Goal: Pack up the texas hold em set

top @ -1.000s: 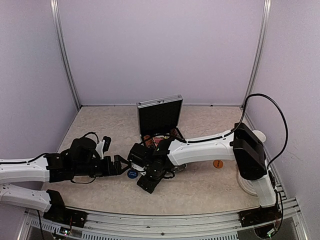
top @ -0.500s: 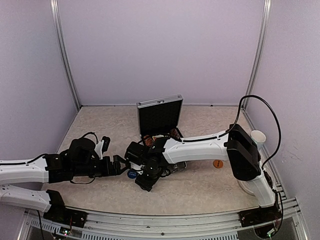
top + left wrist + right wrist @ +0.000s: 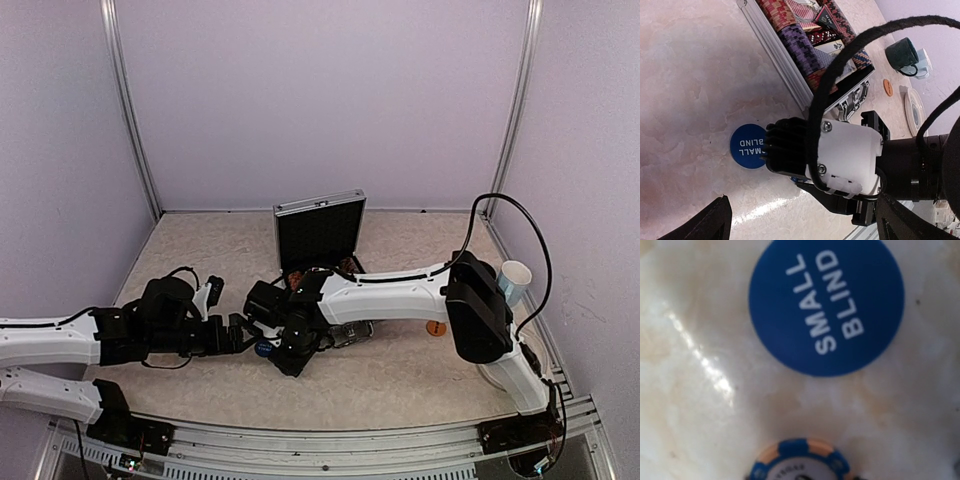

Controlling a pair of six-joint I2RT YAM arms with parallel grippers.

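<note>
The silver case (image 3: 318, 207) of the texas hold em set stands open at the table's middle, and rows of chips (image 3: 801, 44) and cards fill its base. A blue round button marked SMALL BLIND (image 3: 264, 348) (image 3: 827, 305) lies flat on the table in front of the case. My right gripper (image 3: 291, 354) points down just right of it, over a blue and orange chip (image 3: 800, 464). Its fingers barely show, but it is partly shut. My left gripper (image 3: 805, 227) is open wide, low, left of the button, with the right wrist (image 3: 840, 155) in front of it.
An orange round button (image 3: 436, 327) (image 3: 887, 86) lies to the right of the case. A dark mug (image 3: 902, 52) and a pale-blue mug (image 3: 923, 62) stand at the right wall, and a round white plate (image 3: 915, 105) lies nearby.
My right arm has swung slightly left, its gripper staying close to the blue button. The pale mug now shows behind its elbow. My left arm has hardly moved.
</note>
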